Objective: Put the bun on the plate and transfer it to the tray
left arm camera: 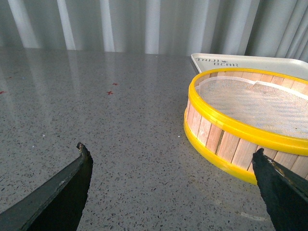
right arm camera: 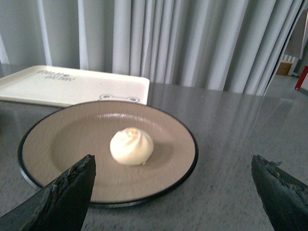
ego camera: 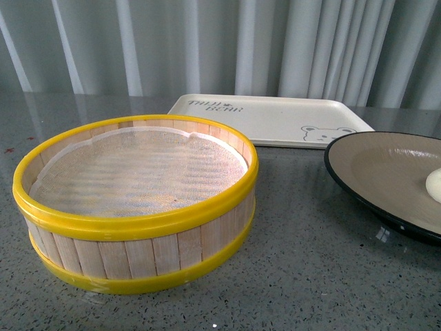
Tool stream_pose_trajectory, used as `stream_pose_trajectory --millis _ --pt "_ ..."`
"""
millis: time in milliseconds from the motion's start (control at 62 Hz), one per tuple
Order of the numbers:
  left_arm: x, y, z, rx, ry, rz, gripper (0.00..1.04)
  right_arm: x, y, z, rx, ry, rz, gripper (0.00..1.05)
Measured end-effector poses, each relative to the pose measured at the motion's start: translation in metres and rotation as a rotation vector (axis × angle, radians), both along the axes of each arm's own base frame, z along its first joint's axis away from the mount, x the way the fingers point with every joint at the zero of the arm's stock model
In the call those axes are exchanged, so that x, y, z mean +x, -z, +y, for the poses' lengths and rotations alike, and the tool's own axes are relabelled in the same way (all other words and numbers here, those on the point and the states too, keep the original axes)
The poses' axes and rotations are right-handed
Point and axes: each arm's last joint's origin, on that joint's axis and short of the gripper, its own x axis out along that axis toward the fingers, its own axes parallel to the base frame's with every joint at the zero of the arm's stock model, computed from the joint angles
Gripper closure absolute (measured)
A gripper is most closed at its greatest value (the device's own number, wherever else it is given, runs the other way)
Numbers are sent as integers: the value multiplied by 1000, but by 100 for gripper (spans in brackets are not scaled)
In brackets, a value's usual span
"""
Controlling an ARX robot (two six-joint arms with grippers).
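The cream-white bun (right arm camera: 132,147) with its twisted top sits on the tan plate (right arm camera: 62,144) with a black rim; in the front view only a sliver of the bun (ego camera: 434,185) shows at the right edge, on the plate (ego camera: 386,165). The cream tray (ego camera: 275,118) with a bear face lies behind, flat on the table; it also shows in the right wrist view as the tray (right arm camera: 57,84) beyond the plate. My right gripper (right arm camera: 173,163) is open, held short of the plate's near rim, nothing between its fingers. My left gripper (left arm camera: 171,154) is open over bare table, beside the steamer basket.
A yellow-rimmed wooden steamer basket (ego camera: 138,207) with a mesh liner stands at the front left, empty; it shows close to my left gripper's finger (left arm camera: 279,187). Grey speckled tabletop (left arm camera: 96,110) stretches leftwards. Pale curtains hang behind.
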Motion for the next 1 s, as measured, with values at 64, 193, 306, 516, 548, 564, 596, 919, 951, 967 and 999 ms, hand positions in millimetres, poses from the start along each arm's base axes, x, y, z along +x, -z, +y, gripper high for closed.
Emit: stream_pose_trajectory --millis 64,193,306,516,548,564,596,919,951,967,999 --pt "0 0 0 0 0 0 7 7 -11 -5 -6 6 -36 9" --pt "0 0 0 0 0 0 7 31 -38 -21 22 22 -78 9" --pt "0 0 0 0 0 0 7 62 -54 -38 169 11 9 9" --pt "0 0 0 0 0 0 7 109 -64 -60 690 -54 248 9" --pt "0 0 0 0 0 0 7 112 -64 -60 764 -74 280 9" --pt "0 0 0 0 0 0 7 113 -64 -60 802 -86 301 9" --pt "0 0 0 0 0 0 7 114 -63 -59 881 -99 333 9" --pt "0 0 0 0 0 0 7 102 -49 -78 1204 -42 417 9" --pt "0 0 0 0 0 0 7 99 -49 -85 1219 -27 402 9" --pt "0 0 0 0 0 0 7 96 -50 -88 1225 -23 394 9" --pt "0 0 0 0 0 0 7 95 -50 -90 1228 -15 386 9"
